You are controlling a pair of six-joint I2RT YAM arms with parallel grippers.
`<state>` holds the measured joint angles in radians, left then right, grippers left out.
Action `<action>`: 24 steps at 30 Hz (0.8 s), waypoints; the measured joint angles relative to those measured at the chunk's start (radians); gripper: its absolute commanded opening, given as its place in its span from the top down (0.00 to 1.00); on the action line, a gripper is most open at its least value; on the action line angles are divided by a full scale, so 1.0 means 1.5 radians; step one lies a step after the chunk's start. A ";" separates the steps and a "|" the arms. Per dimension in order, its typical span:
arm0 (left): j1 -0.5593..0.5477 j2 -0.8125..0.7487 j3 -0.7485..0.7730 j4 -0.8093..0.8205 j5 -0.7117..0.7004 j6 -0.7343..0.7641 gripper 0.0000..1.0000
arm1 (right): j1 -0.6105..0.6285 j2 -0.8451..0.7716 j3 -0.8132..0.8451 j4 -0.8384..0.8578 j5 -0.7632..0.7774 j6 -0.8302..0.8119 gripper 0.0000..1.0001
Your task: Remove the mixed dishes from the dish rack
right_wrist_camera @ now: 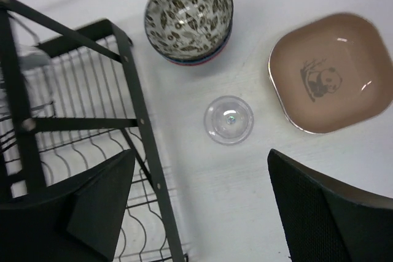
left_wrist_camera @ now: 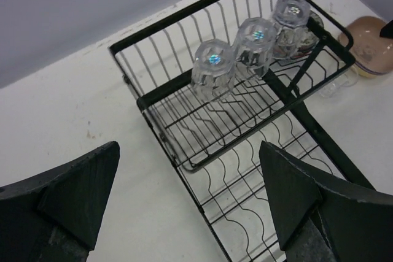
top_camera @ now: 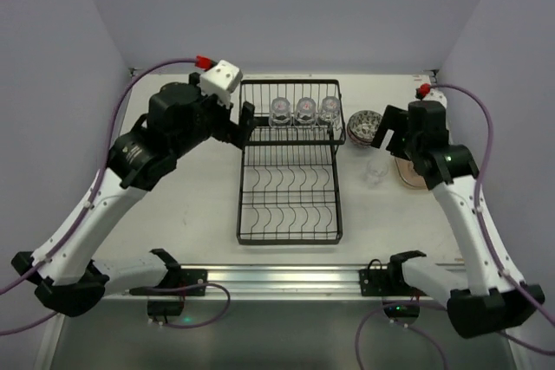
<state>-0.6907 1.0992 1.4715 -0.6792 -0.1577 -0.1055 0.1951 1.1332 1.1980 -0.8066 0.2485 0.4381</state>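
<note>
The black wire dish rack [top_camera: 290,214] lies mid-table, and three clear glass cups [top_camera: 305,109] stand upside down on its raised shelf [left_wrist_camera: 184,151]. They also show in the left wrist view [left_wrist_camera: 256,40]. My left gripper [top_camera: 241,126] hovers open by the rack's left far corner [left_wrist_camera: 190,200], holding nothing. Right of the rack are stacked patterned bowls [right_wrist_camera: 188,13], one clear glass cup [right_wrist_camera: 229,119] on the table, and a tan panda plate [right_wrist_camera: 331,72]. My right gripper [right_wrist_camera: 202,207] is open just short of that cup, apart from it.
The rack's right rail [right_wrist_camera: 138,121] runs close under the left finger [right_wrist_camera: 92,200] of the right gripper. The bowls [top_camera: 364,126] and the loose cup [top_camera: 375,171] sit close together, and the right arm partly covers the plate [top_camera: 406,172]. Walls close in the table on three sides.
</note>
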 measured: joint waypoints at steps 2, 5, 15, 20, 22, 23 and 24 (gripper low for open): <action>0.000 0.056 0.049 -0.001 0.051 0.056 0.00 | 0.000 -0.080 0.000 -0.001 -0.007 0.002 0.07; 0.002 0.144 0.126 -0.004 0.097 0.128 0.00 | 0.000 -0.185 -0.007 0.001 -0.047 0.002 0.05; 0.025 0.379 0.279 -0.121 0.227 0.300 0.00 | 0.000 -0.286 -0.070 -0.004 -0.178 0.004 0.04; 0.073 0.420 0.284 -0.128 0.250 0.310 0.00 | 0.000 -0.296 -0.077 -0.011 -0.212 0.000 0.04; 0.089 0.435 0.292 -0.128 0.253 0.310 0.01 | 0.000 -0.304 -0.077 -0.011 -0.220 -0.002 0.04; 0.094 0.444 0.296 -0.127 0.253 0.310 0.02 | 0.000 -0.310 -0.077 -0.011 -0.225 -0.003 0.04; 0.095 0.452 0.302 -0.127 0.255 0.309 0.02 | 0.000 -0.316 -0.077 -0.011 -0.229 -0.004 0.04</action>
<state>-0.5476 1.7779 1.9247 -0.8703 0.2241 0.3584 0.1951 0.6598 1.0821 -0.8238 -0.0956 0.4328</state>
